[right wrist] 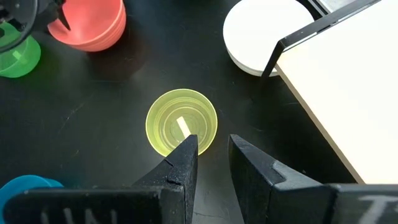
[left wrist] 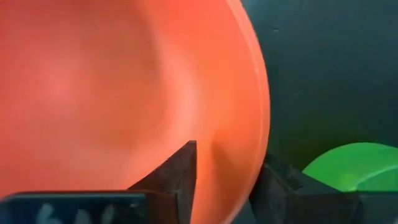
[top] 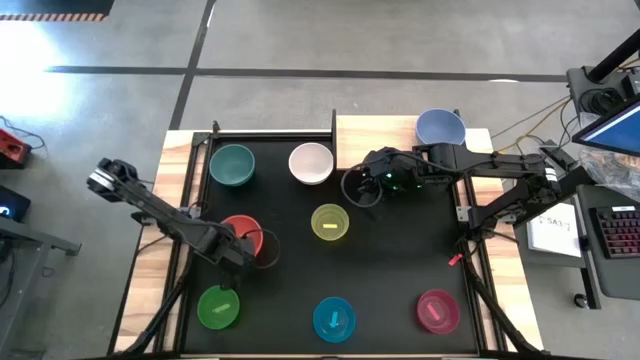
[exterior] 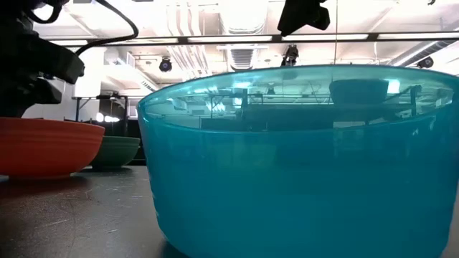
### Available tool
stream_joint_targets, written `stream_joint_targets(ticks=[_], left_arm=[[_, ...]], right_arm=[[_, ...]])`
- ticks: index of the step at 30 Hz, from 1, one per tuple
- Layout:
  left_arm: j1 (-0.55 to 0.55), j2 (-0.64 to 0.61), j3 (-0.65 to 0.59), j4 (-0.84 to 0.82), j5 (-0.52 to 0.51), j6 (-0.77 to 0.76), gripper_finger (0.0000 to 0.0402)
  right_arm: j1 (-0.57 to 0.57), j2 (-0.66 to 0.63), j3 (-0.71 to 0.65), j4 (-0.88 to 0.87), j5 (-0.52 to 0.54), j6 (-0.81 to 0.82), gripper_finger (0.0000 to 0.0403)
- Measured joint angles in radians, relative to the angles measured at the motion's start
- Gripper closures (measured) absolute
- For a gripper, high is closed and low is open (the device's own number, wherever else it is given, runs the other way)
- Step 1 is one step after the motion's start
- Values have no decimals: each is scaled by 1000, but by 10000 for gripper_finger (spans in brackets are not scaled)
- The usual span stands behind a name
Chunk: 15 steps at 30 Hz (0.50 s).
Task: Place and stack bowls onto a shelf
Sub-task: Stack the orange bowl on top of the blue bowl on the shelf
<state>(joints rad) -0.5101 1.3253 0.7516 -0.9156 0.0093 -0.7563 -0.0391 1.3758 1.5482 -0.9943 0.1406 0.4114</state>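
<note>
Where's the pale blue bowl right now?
In the high view the small round pale blue plastic bowl sits on the pale wooden shelf at the table's far edge, right side, just beyond the right arm.

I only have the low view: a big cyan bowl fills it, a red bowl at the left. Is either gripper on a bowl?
Observer: Yes. The left gripper straddles the red bowl's rim, one finger inside, one outside.
Operator: Right arm?
Observer: The right gripper hangs open above the yellow bowl, touching nothing.
Operator: Anything on the shelf yet?
Observer: One pale blue bowl sits on the wooden shelf; nothing is stacked in it.
</note>
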Motion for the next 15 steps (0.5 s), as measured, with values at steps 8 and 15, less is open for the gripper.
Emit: stream_joint_targets(ticks=[8, 15], left_arm=[[0, 12, 2, 1, -2, 67, 390], [0, -37, 95, 33, 16, 325, 401]], right_arm=[[0, 0, 0, 0, 0, -3, 323], [0, 0, 0, 0, -12, -148, 323]])
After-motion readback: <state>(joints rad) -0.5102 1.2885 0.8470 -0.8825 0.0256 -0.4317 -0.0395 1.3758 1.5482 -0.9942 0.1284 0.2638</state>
